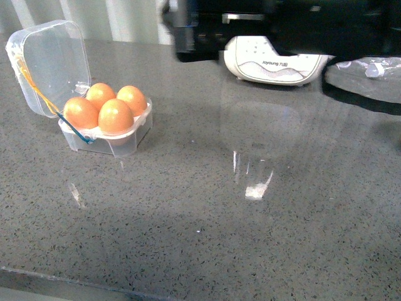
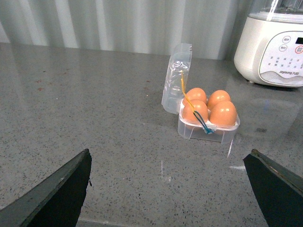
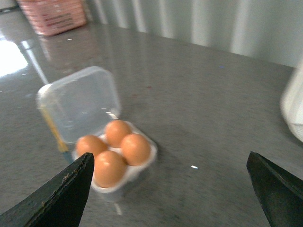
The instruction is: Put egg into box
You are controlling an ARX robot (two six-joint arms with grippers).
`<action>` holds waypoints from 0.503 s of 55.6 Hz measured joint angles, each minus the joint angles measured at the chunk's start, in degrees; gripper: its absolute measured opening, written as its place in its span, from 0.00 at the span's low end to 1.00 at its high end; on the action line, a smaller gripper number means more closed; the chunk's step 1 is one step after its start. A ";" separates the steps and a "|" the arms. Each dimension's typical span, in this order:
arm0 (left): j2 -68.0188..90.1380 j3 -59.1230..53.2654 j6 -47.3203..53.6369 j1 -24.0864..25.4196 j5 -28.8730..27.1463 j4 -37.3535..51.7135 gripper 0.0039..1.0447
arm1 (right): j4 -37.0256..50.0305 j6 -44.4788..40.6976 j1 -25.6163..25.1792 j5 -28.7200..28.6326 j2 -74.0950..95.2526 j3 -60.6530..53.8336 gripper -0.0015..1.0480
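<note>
The box (image 1: 119,145) is a small clear plastic case at the left of the grey counter, with its rounded lid (image 1: 47,63) standing open. Several orange eggs (image 1: 116,116) fill its slots, and yellow and blue bands hang across its side. In the left wrist view the box (image 2: 208,133) and eggs (image 2: 222,113) lie well beyond my left gripper (image 2: 169,156), which is open and empty. The right wrist view, slightly blurred, shows the box (image 3: 80,101) and eggs (image 3: 135,149) beyond my right gripper (image 3: 170,155), also open and empty.
A large white cooker (image 1: 276,63) stands at the back, to the right of the box, and shows again as the cooker (image 2: 274,47). Clear plastic wrap (image 1: 369,75) lies at the far right. A pink basket (image 3: 54,16) sits far off. The counter's front edge (image 1: 62,279) runs along the bottom.
</note>
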 joint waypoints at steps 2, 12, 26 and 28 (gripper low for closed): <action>0.00 0.00 0.00 0.00 0.02 0.00 0.94 | -0.31 0.52 -1.42 1.49 -1.18 -1.29 0.93; 0.00 0.00 0.00 0.00 0.02 0.00 0.94 | -1.70 1.97 -10.34 9.27 -8.87 -8.79 0.93; 0.00 0.00 0.00 0.00 0.00 0.00 0.94 | -0.96 -0.57 -22.84 13.40 -22.69 -20.87 0.93; 0.00 0.00 0.00 0.00 0.00 0.00 0.94 | -0.83 -0.90 -24.41 13.31 -24.04 -22.10 0.93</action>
